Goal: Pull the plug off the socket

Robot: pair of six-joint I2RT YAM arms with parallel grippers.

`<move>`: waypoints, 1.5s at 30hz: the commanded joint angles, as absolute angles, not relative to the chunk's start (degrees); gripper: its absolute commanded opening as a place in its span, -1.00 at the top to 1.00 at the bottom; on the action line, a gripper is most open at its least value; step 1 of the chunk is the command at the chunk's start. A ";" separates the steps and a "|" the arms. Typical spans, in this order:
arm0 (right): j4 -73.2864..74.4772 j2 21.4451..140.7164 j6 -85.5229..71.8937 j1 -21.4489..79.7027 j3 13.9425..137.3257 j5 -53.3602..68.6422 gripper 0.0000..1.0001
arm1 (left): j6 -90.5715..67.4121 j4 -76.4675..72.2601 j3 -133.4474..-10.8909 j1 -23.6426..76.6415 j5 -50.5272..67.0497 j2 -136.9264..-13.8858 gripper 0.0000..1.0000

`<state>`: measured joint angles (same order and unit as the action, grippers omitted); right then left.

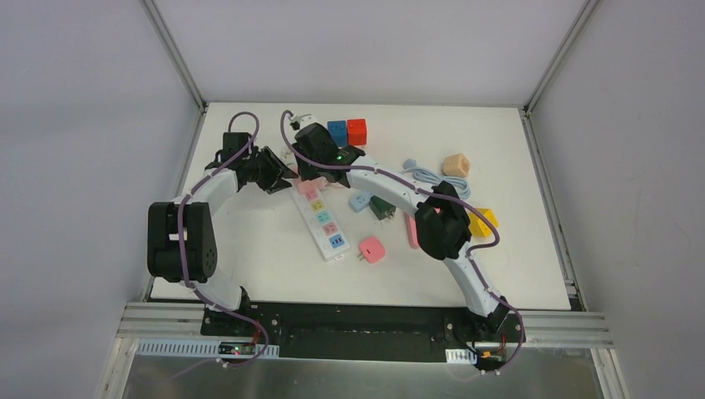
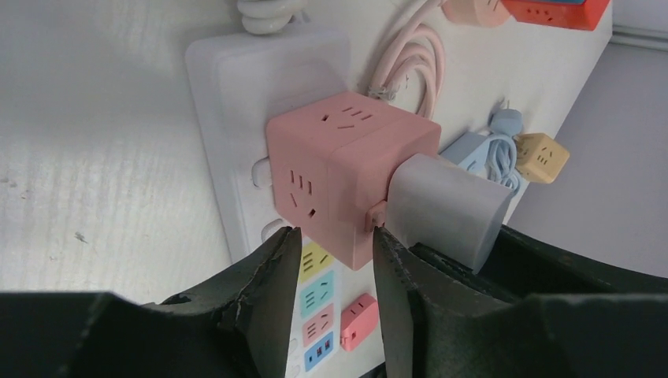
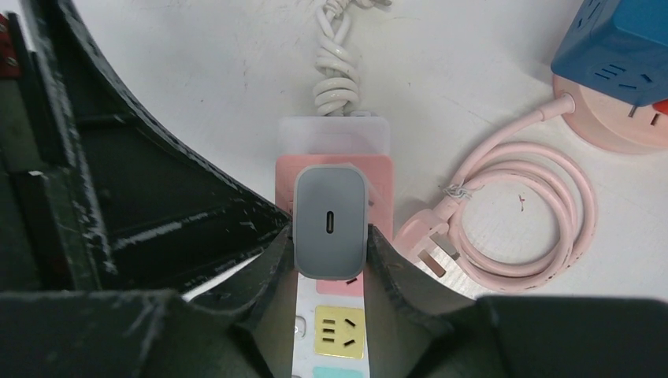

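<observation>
As right tool (image 3: 329, 240) clamps plug (image 3: 329, 216), elbow (image 1: 441, 220) bent

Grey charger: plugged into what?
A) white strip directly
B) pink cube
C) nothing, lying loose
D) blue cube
B: in the left wrist view the charger juts from the face of the pink cube that points away from the white strip.

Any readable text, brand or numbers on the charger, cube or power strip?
No readable text in any view.
Grey charger: only a port slot, no print.
Pink cube: socket holes only.
Power strip: coloured sockets, nothing legible.
</observation>
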<state>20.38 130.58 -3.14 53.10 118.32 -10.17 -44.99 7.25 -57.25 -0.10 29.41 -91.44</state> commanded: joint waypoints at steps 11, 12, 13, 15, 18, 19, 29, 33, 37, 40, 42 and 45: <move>19.04 123.09 -6.24 54.23 118.29 -3.31 1.00 | -43.16 16.66 -57.71 3.87 21.32 -93.97 0.51; 18.87 122.66 -6.31 54.18 118.30 -3.37 1.00 | -43.09 17.53 -57.53 3.87 20.47 -94.07 0.54; 18.61 122.27 -6.33 54.12 118.30 -3.40 1.00 | -43.09 18.37 -57.38 3.87 19.74 -94.24 0.56; 17.97 121.44 -6.53 54.21 118.22 -3.44 1.00 | -43.30 19.73 -57.03 3.87 18.48 -94.68 0.61; 16.09 119.74 -7.14 54.13 117.28 -4.80 1.00 | -44.15 20.46 -56.38 3.87 17.41 -94.79 0.67; 14.54 118.81 -7.67 54.10 116.09 -5.76 1.00 | -44.37 20.65 -56.24 3.87 16.98 -94.75 0.68; 8.05 118.27 3.64 56.83 108.63 -14.72 1.00 | -44.34 23.80 -58.08 3.87 16.00 -96.63 0.73; 6.75 118.55 7.20 58.27 107.68 -18.16 1.00 | -43.19 25.84 -60.21 3.87 16.77 -98.98 0.73; 7.03 117.77 5.33 58.05 109.07 -16.69 1.00 | -42.23 28.03 -61.84 3.87 16.56 -100.46 0.74; 8.06 116.77 2.36 57.34 111.52 -13.32 1.00 | -42.01 28.91 -62.52 3.87 16.15 -101.09 0.74; 8.37 116.34 1.19 56.96 112.52 -12.35 1.00 | -41.82 29.44 -62.98 3.87 16.17 -101.54 0.74; 8.44 115.60 0.23 56.54 113.15 -12.35 1.00 | -41.34 30.45 -63.58 3.87 15.61 -102.01 0.75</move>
<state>12.75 124.75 2.33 55.86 107.53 -15.73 -44.93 23.09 -65.52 3.42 25.56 -96.84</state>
